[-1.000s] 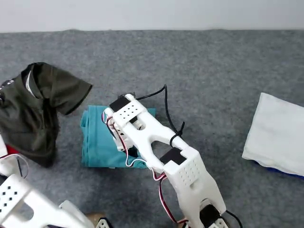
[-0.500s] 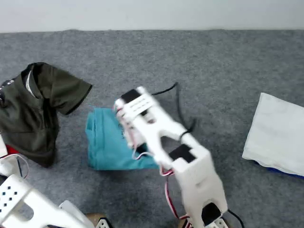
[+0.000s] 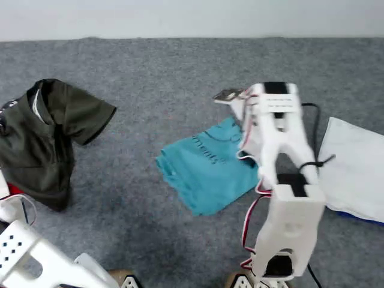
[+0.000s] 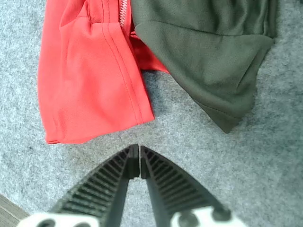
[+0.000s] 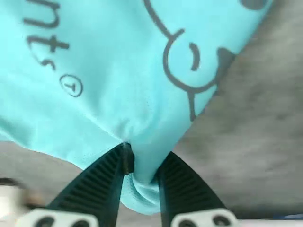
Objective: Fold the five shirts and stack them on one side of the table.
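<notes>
Hanging over the grey table (image 4: 265,156), the left end effector (image 4: 140,163) is clenched on nothing. Its tips are just short of a red shirt (image 4: 90,75), with a dark green shirt (image 4: 213,47) lying partly over it. Farther out, the right end effector (image 5: 142,158) is grasping the edge of the teal shirt (image 3: 207,168), which is spread mid-table. A folded white shirt (image 3: 354,165) lies on the right arm's side.

Right arm (image 3: 282,156) swings from bench centre over to the right, jaws clamped on the teal shirt (image 3: 204,168), dragging it rightward. The shirt now lies turned with its print showing, nearer the folded white shirt (image 3: 354,168).
</notes>
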